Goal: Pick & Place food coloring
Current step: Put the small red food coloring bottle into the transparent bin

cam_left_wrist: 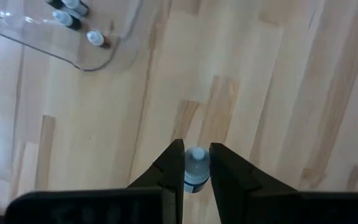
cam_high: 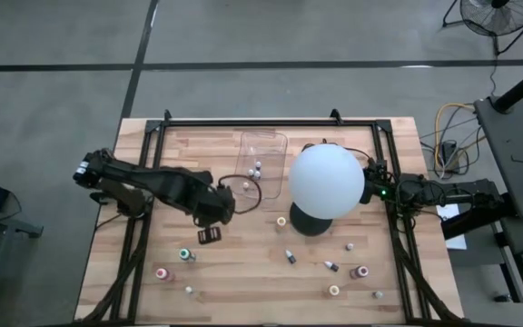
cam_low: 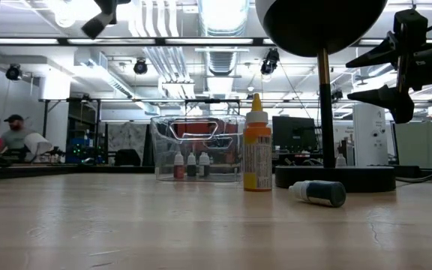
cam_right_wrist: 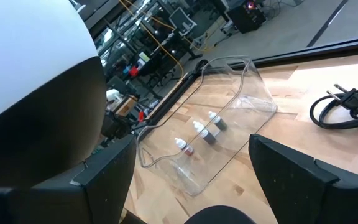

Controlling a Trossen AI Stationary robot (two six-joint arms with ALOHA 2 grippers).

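My left gripper [cam_left_wrist: 196, 149] hangs over the table's left middle [cam_high: 218, 211], shut on a tiny food coloring bottle [cam_left_wrist: 196, 169] with a white cap. Four more bottles [cam_right_wrist: 197, 134] stand in the clear plastic tray [cam_high: 263, 150] at the far middle. Several others stand or lie loose on the near half of the table, among them a green one [cam_high: 186, 255], a red one [cam_high: 162, 272] and a dark one [cam_high: 291, 256]. My right gripper [cam_right_wrist: 191, 162] waits open at the table's right edge [cam_high: 377, 184], beside the white globe [cam_high: 325, 180]. My left gripper pinches the small bottle's body [cam_left_wrist: 194, 180] between its two fingers [cam_left_wrist: 174, 167], which come from above, slanting down. The white cap [cam_left_wrist: 197, 154] shows between the fingertips. The bottle hangs clear of the wooden table.
The white globe on its black base [cam_high: 309, 222] stands right of centre. A black cable [cam_high: 246, 186] lies right of the tray. In the low view an upright yellow bottle [cam_low: 257, 154] and a lying dark one [cam_low: 317, 193] stand out. Bare wood lies under my left gripper.
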